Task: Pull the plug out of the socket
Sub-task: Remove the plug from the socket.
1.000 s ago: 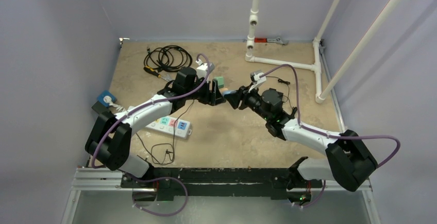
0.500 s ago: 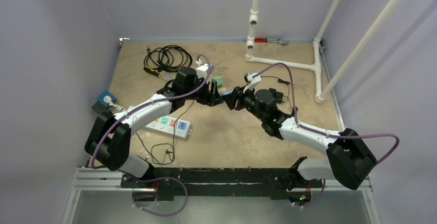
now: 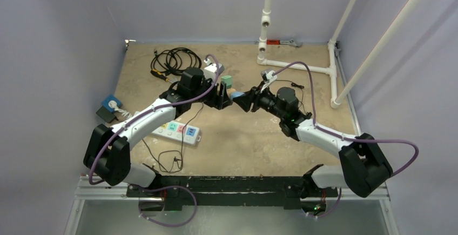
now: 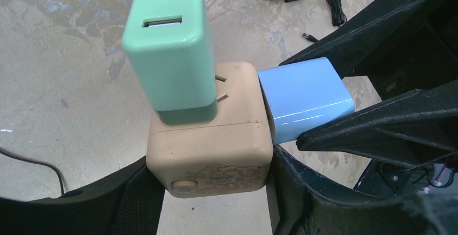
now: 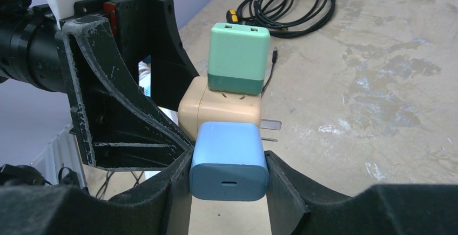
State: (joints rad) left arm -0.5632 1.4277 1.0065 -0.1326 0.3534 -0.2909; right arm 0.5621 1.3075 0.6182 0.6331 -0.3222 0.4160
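Overhead, a tan mottled table [image 3: 243,138] sits boxed in by lavender walls [image 3: 54,40], with white pipes [image 3: 294,65] at the back right, a coiled cable [image 3: 175,60] back left and a power strip [image 3: 177,130] front left. Both arms meet near mid-table, but the small parts blur together there; the wrist views sort them out. The left gripper [image 4: 210,183] clamps the beige socket [image 4: 210,138] by two opposite sides, clear of the table. The right gripper [image 5: 229,181] is closed narrow on the blue plug [image 5: 229,162], which sits against the socket's side face. Its long axis runs roughly level from socket to right gripper, port end facing the right wrist camera. Both wrist views show the two slots atop the green plug [image 4: 170,46], which stands upright on the socket.
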